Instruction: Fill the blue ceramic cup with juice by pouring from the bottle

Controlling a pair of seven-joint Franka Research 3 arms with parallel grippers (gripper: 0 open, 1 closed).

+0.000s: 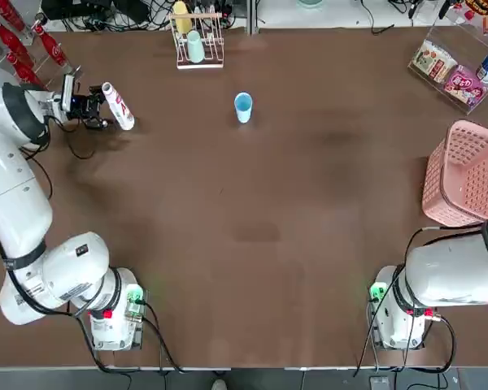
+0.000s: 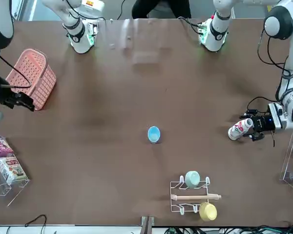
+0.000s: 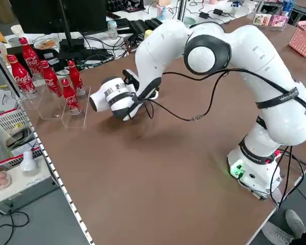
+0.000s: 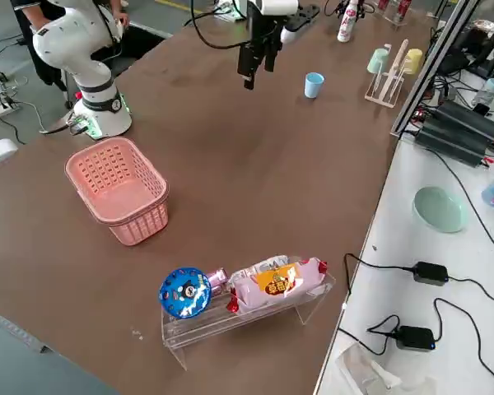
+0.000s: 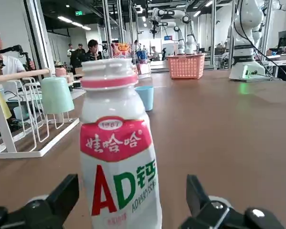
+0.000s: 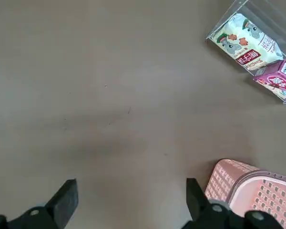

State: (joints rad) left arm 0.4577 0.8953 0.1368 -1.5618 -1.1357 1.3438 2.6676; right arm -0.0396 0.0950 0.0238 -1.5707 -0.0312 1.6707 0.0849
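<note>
Left wrist view: the left gripper [image 5: 128,200] has its fingers wide, one each side of the white AD milk bottle [image 5: 120,152], far from the blue cup [image 1: 243,106], now leave it standing and back away, nice and straight.

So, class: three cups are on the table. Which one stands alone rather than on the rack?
The blue cup, mid-table; the green cup and yellow cup hang on the rack.
</note>
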